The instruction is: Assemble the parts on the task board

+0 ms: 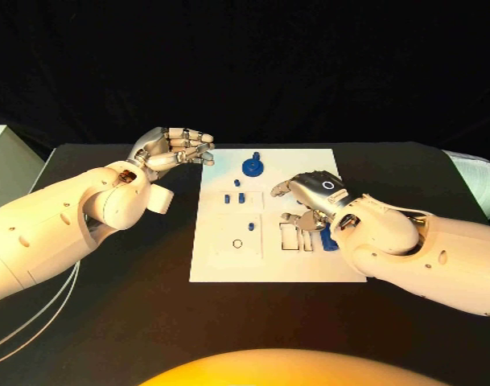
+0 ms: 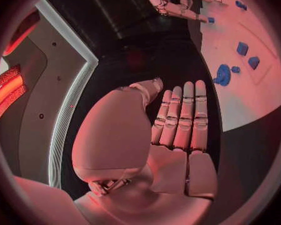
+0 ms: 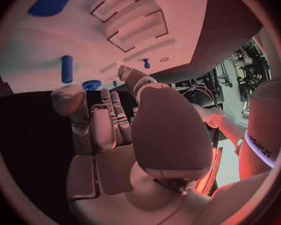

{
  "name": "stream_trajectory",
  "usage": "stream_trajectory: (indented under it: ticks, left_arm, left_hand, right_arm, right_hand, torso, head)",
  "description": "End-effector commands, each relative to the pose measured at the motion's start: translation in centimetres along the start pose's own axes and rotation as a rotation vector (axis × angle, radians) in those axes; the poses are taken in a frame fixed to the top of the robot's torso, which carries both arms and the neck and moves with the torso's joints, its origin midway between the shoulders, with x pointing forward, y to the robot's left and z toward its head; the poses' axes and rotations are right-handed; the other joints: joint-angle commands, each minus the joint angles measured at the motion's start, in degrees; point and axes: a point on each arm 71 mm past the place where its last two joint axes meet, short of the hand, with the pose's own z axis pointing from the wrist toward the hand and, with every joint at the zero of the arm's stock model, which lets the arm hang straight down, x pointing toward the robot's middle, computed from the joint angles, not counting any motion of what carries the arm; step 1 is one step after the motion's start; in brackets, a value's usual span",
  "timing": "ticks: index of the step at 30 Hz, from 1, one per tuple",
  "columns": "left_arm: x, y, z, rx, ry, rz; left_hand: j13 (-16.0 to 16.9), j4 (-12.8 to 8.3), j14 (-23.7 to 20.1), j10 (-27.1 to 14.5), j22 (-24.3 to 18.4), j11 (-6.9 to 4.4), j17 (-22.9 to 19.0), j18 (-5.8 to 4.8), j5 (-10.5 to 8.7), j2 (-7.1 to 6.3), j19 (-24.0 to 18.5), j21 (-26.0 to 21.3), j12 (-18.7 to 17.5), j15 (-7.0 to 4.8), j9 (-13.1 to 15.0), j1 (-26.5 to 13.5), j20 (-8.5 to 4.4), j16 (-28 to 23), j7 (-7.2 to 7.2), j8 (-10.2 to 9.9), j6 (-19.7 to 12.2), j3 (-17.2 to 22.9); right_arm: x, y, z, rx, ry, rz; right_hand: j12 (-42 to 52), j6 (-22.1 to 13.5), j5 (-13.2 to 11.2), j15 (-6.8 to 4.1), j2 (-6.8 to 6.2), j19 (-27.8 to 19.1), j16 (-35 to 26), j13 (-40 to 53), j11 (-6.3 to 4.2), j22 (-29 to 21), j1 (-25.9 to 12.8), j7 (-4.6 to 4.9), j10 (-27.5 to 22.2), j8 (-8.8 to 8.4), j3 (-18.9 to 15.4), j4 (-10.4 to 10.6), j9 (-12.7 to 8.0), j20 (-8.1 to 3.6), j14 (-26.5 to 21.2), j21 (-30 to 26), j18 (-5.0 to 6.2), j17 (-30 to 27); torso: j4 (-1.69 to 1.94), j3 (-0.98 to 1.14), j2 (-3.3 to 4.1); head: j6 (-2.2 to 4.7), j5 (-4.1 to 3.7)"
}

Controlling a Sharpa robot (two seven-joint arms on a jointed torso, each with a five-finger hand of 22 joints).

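Hovering empty over the task board [image 1: 270, 269], fingers loosely curled: right hand [image 1: 312, 197], nearing blue parts [image 1: 328, 238]; best lowering slowly and squarely. Waiting beside the board: left hand [image 1: 175, 149], holding nothing.

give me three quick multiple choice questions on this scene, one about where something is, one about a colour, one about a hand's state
1. Where is the left hand?
A. over the black table beside the task board's far left corner
B. flat on the middle of the board
C. under the right arm

2. What colour is the gear-shaped part near the board's far edge?
A. red
B. blue
C. green

3. What is the left hand holding?
A. a gear
B. a peg
C. nothing

Answers:
1. A, the head view shows it off the board's edge, above the black surface.
2. B, it is blue against the white plate, as are the other small pieces.
3. C, the left wrist view shows its palm bare and its fingers straight, side by side.
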Motion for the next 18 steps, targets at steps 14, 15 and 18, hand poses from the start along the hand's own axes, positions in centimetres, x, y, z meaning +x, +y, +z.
stream_trajectory:
  ticks: [14, 15, 18]
  left_arm:
    - [0.3, 0.2, 0.1, 0.0, 0.015, -0.005]
    - [0.3, 0.2, 0.1, 0.0, 0.015, -0.004]
    - [0.2, 0.2, 0.0, 0.0, 0.015, -0.003]
  left_hand:
    - [0.09, -0.06, 0.33, 0.01, -0.13, 0.36, 0.13, 0.64, 0.02, -0.09, 0.38, -0.28, -0.22, -0.08, -0.07, 0.56, -0.11, -0.41, 0.59, -0.31, -0.09, -0.38]
    - [0.09, -0.06, 0.33, 0.01, -0.13, 0.36, 0.13, 0.64, 0.02, -0.09, 0.38, -0.28, -0.22, -0.08, -0.07, 0.56, -0.11, -0.41, 0.59, -0.31, -0.09, -0.38]
    - [0.09, -0.06, 0.33, 0.01, -0.13, 0.36, 0.13, 0.64, 0.02, -0.09, 0.38, -0.28, -0.22, -0.08, -0.07, 0.56, -0.11, -0.41, 0.59, -0.31, -0.09, -0.38]
  right_arm:
    - [-1.7, -4.7, 0.6, 0.094, 0.123, 0.014]
    - [-1.6, -4.9, 0.7, 0.098, 0.134, 0.013]
    - [-1.4, -5.1, 0.9, 0.106, 0.158, 0.008]
  right_hand:
    - [1.21, 1.53, -0.19, -0.43, -0.08, 1.15, 1.26, 0.41, -0.95, 1.62, 1.79, -0.56, 3.78, -0.48, -0.32, 2.27, -0.47, -0.49, 1.23, 2.04, 0.34, 1.72]
    - [1.21, 1.66, -0.16, -0.45, -0.08, 1.16, 1.27, 0.41, -0.97, 1.6, 1.88, -0.59, 3.87, -0.44, -0.16, 2.31, -0.47, -0.52, 1.25, 2.0, 0.35, 1.72]
    - [1.29, 2.29, -0.12, -0.53, -0.2, 1.34, 1.39, 0.41, -1.07, 1.84, 2.11, -0.75, 4.55, -0.23, 0.63, 2.59, -0.47, -0.64, 1.35, 2.26, 0.28, 1.9]
  torso:
    - [0.27, -0.08, -0.01]
    - [0.27, -0.06, 0.03]
    - [0.28, -0.05, 0.07]
  head:
    - [0.52, -0.72]
    - [0.53, -0.67]
    - [0.52, -0.66]
